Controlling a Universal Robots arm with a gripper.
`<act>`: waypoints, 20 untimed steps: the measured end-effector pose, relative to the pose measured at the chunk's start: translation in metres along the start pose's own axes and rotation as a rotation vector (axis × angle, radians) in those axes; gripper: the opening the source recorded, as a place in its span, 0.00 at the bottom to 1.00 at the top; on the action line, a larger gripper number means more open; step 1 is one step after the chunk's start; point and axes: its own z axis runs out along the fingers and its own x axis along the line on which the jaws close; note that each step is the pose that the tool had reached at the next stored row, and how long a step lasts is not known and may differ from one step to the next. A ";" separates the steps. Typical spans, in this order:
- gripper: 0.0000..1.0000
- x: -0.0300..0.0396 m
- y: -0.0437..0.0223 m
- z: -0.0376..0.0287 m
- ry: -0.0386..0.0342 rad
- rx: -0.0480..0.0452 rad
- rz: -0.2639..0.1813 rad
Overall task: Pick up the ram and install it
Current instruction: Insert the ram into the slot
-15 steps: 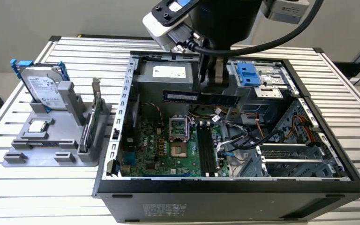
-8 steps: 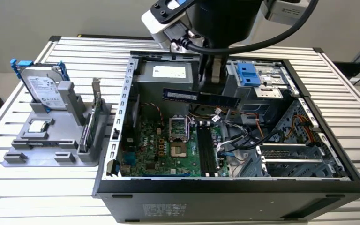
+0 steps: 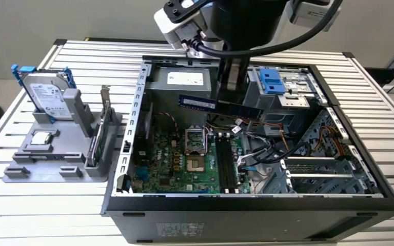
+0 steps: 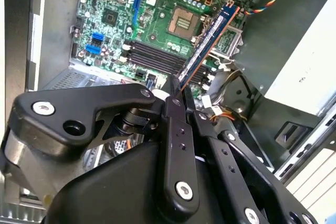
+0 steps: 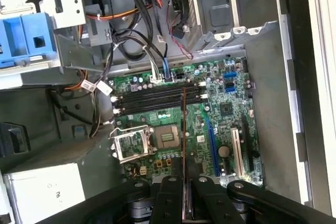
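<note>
Pickup done: black fingers (image 4: 178,129) clenched on long thin dark-blue ram stick (image 4: 207,40), held in air inside open black computer case (image 3: 252,207), above green motherboard (image 5: 220,124). Black memory slots (image 5: 152,98) look empty; ram crosswise to them, not yet seated.

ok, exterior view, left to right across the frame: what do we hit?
hard drive with blue rails → upright card with metal bracket → ram, clamped in the gripper above the open case → slotted metal panel
</note>
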 end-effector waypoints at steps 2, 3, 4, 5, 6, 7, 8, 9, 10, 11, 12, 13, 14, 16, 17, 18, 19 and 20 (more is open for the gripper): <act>0.00 0.0000 0.0000 0.0000 0.0002 0.0003 0.015; 0.00 0.0000 0.0000 0.0000 0.0003 0.0005 0.023; 0.00 0.0000 0.0000 -0.0001 0.0003 0.0006 0.031; 0.00 0.0000 0.0000 0.0000 0.0005 0.0008 0.038; 0.00 0.0000 0.0000 0.0000 0.0006 0.0009 0.045; 0.00 0.0000 0.0000 0.0000 0.0008 0.0011 0.052; 0.00 0.0000 0.0000 0.0000 0.0009 0.0012 0.060; 0.00 0.0000 0.0000 0.0000 0.0009 0.0014 0.068; 0.00 0.0000 0.0000 0.0000 0.0010 0.0015 0.075; 0.00 0.0000 0.0000 0.0000 0.0012 0.0017 0.083; 0.00 0.0000 0.0001 0.0000 0.0013 0.0018 0.090; 0.00 0.0000 0.0001 0.0000 0.0014 0.0019 0.098; 0.00 0.0000 0.0001 -0.0001 0.0014 0.0021 0.105; 0.00 0.0000 0.0001 0.0000 0.0018 0.0024 0.121; 0.00 0.0000 0.0002 0.0000 0.0019 0.0025 0.128; 0.00 0.0000 0.0002 0.0000 0.0020 0.0027 0.136; 0.00 0.0000 0.0002 0.0000 0.0021 0.0028 0.144; 0.00 0.0001 0.0003 0.0000 0.0022 0.0030 0.151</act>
